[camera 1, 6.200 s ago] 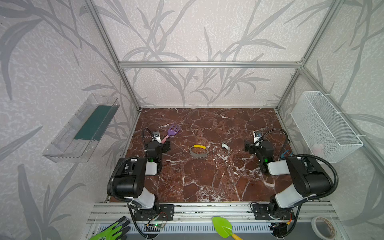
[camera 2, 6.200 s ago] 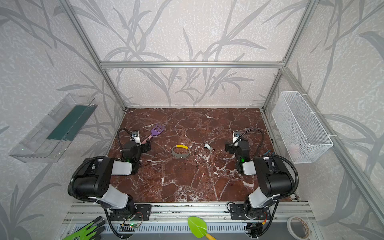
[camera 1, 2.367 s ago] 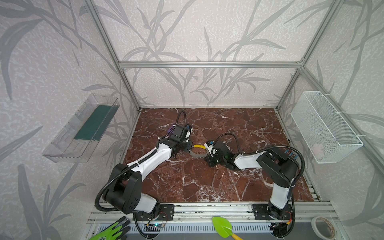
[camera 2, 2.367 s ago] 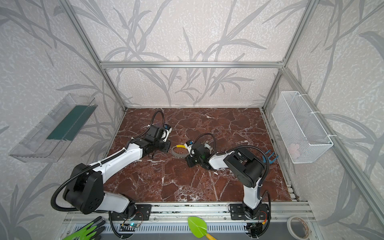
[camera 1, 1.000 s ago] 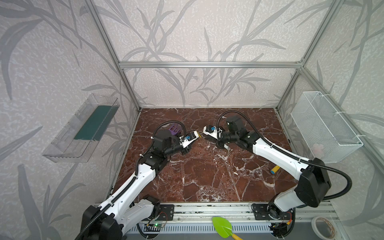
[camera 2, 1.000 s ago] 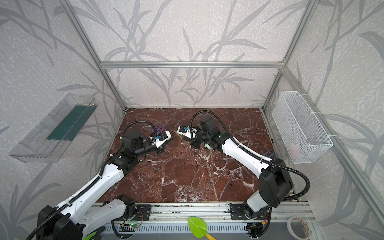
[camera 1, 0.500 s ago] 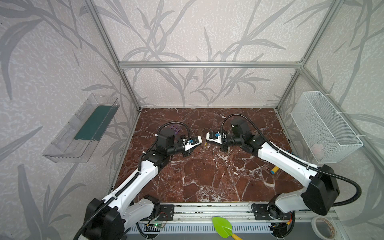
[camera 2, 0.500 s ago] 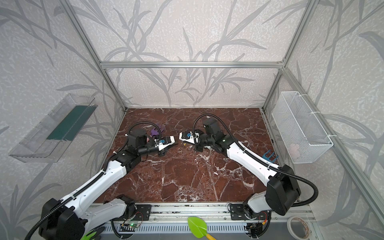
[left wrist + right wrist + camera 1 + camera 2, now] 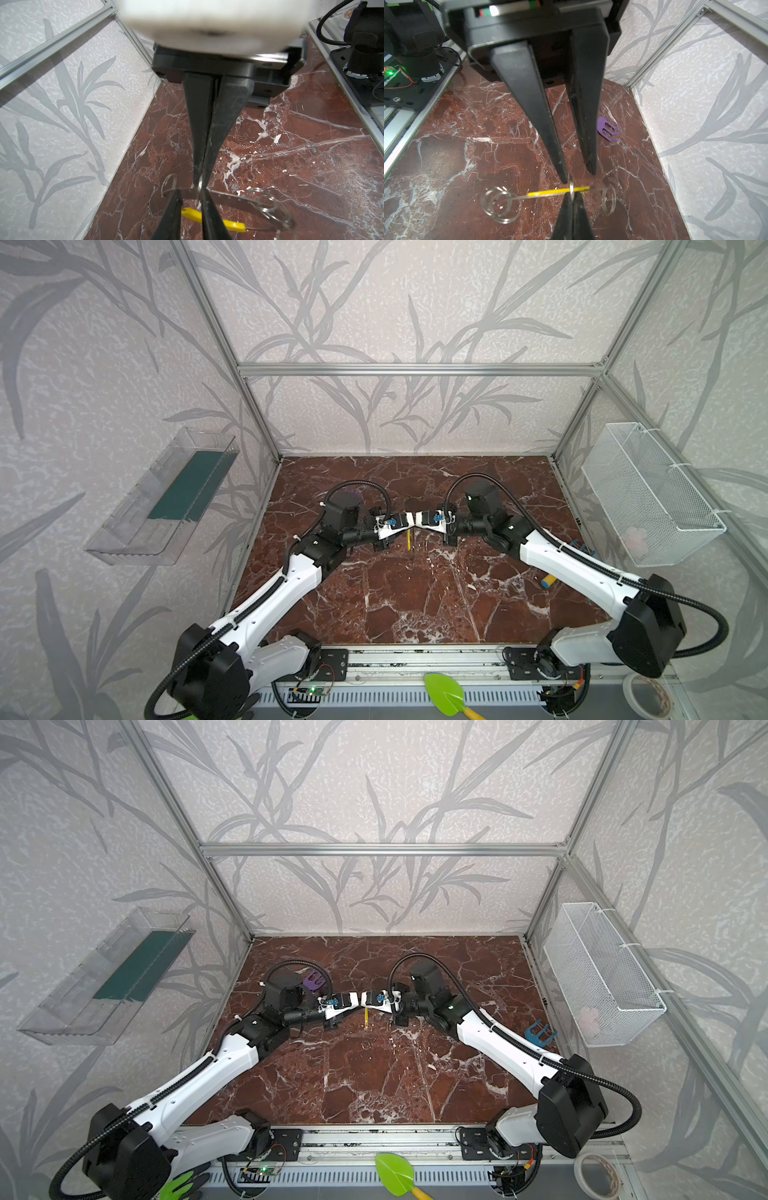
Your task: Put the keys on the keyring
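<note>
Grippers, earlier at the table (image 9: pixel 415 605), now meet mid-air. Right gripper (image 9: pixel 572 195) pinches a small ring (image 9: pixel 571 184) at the keyring (image 9: pixel 546 192); left gripper (image 9: pixel 578 176) narrowly open. Risk: keyring could swing, slip free.

The left arm (image 9: pixel 274 597) and right arm (image 9: pixel 582 572) are cased in white, with bulky black joint housings (image 9: pixel 644 635). Ribbed black cables (image 9: pixel 724 630) are looped over them. Long, tapered black fingers (image 9: pixel 529 104) are fitted.
</note>
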{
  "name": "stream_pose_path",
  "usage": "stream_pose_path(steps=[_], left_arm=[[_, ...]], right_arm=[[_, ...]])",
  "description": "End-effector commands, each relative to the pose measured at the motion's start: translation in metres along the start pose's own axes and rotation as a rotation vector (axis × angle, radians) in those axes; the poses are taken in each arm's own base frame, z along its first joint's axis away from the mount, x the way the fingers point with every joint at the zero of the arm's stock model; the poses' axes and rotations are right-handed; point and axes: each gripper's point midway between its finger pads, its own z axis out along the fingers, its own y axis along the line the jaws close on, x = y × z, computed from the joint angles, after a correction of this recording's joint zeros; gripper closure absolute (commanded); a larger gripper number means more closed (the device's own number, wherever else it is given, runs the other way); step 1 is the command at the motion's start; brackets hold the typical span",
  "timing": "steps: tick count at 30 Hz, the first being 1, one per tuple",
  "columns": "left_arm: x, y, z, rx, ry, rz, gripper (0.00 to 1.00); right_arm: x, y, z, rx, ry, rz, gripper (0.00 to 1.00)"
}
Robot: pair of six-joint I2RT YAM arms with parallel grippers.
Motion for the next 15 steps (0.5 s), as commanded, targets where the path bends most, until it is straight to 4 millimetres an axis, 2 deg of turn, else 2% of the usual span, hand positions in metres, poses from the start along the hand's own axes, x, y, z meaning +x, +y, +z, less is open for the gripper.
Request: stream_pose_path(steps=[1,6,11,12,13,15], left_arm=[[-0.0063,-0.0026,0.0026,0.032,-0.004,0.044,0.81],[-0.0012,-0.0045,0.0063,0.048,0.028,0.063,0.86],[-0.0049,-0.0047,0.0099,0.056,0.018,0.078,1.0],[-0.0051,-0.0048,0.0105,0.056,0.017,0.077,1.0],[-0.005,-0.0052,0.0114,0.055,0.014,0.076,1.0],[-0.0079,-0.0021,0.0109,0.032,-0.004,0.068,1.0]], right_arm=[[-0.0137,-0.0064,-0.0076,0.037,-0.037,-0.041,1.0],[-0.0151,-0.0041,-0.0089,0.032,-0.042,-0.036,1.0],[-0.0152,-0.0029,-0.0108,0.034,-0.04,-0.03,1.0],[-0.0161,-0.0034,-0.0117,0.04,-0.043,-0.031,1.0],[-0.0166,-0.0053,-0.0127,0.056,-0.045,-0.029,0.94],[-0.0147,-0.0074,-0.0152,0.086,-0.041,-0.024,0.73]])
